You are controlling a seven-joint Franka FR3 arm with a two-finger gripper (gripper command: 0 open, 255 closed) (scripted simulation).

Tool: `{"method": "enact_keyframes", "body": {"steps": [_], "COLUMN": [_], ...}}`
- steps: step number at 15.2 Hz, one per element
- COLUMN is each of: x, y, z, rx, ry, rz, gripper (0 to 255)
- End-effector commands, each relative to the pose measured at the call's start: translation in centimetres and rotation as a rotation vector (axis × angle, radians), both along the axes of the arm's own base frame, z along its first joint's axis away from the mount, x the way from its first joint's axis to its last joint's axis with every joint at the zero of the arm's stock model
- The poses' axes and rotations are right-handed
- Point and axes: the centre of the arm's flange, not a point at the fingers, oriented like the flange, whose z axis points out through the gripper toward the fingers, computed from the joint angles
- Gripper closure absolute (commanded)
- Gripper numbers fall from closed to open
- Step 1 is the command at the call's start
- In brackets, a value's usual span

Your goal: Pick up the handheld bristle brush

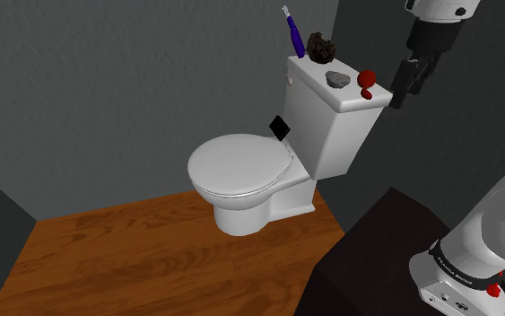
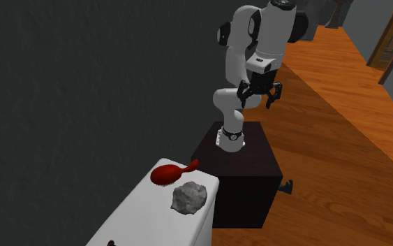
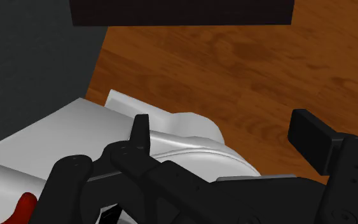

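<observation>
My jaws hang spread and empty just off one end of the white toilet tank (image 1: 335, 135). The red brush (image 1: 365, 83) lies on top near that end, beside a grey stone (image 1: 336, 79).

We count one toilet (image 1: 331, 135), one red brush (image 1: 365, 83), one grey lump (image 1: 336, 79), one dark lump (image 1: 319, 45), one purple stick thing (image 1: 293, 36), one black stand (image 1: 376, 251).

Shoulder view: beside stand (image 1: 380, 256), facing toilet tank (image 1: 331, 135). Second exterior: opposite, across tank toward arm (image 2: 257, 42). Wrist: seemingly downward.
</observation>
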Motion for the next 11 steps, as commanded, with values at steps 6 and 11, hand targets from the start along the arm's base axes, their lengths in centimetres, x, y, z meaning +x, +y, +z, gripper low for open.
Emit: {"method": "enact_keyframes", "body": {"steps": [6,11], "x": [5.0,9.6], "y": [-3.1,-6.9], "z": [-1.7,-3.2], "rx": [-0.033,-0.067], "ry": [-0.025,-0.05], "rz": [-0.133,-0.265], "gripper": [0,0]}}
